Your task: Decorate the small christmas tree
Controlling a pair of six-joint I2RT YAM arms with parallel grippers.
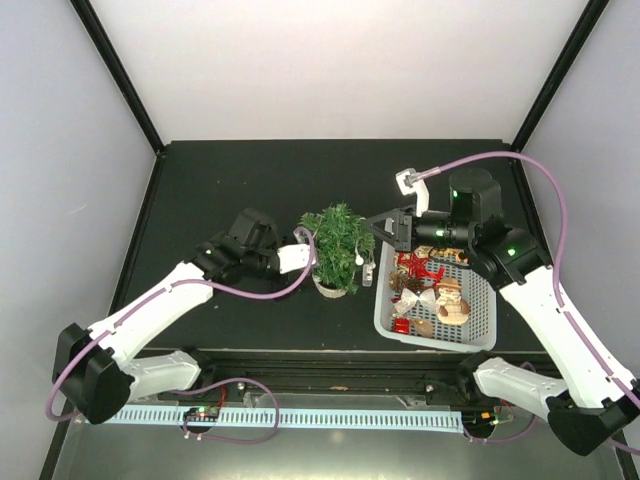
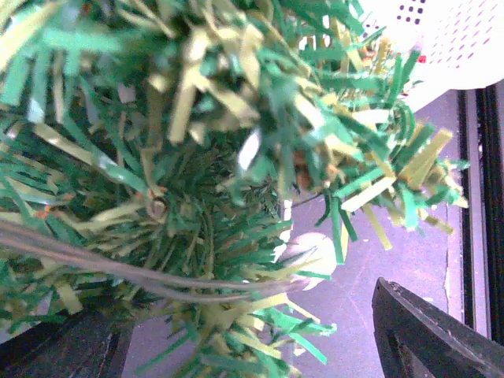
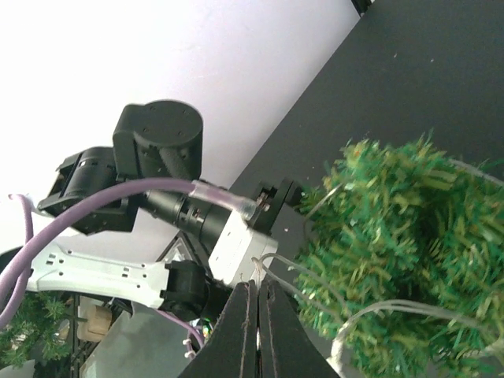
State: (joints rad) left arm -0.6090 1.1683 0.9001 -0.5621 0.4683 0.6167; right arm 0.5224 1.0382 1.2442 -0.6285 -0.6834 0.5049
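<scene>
Well, the white lattice basket (image 1: pixel 384 306) is sitting on the right half of the table, and it is holding a heap of red and gold ornaments (image 1: pixel 430 290); a red star-shaped piece (image 1: pixel 411 264) is lying at its far end. Just to the basket's left, close but not quite touching, the small christmas tree (image 1: pixel 337 238) is standing upright in its cream-white pot (image 1: pixel 329 289), near the middle of the table. A small white bauble (image 1: pixel 358 257) is hanging on the tree's right side, and thin clear strands (image 3: pixel 378 307) are looping over the foliage.

The left gripper (image 1: pixel 305 252) is pressing into the tree from the left. Its dark fingers (image 2: pixel 425 339) are standing wide apart with the lower branches between them, not clamping anything. The right gripper (image 3: pixel 256 293) is hovering over the basket's far left corner, beside the treetop, its fingers pressed flat together. The clear strands are running past its tips, though I cannot tell whether it is pinching one.

All of this is resting on a matte black table (image 1: pixel 230 180), and plain white walls (image 1: pixel 330 60) are closing it in behind and on both sides.
</scene>
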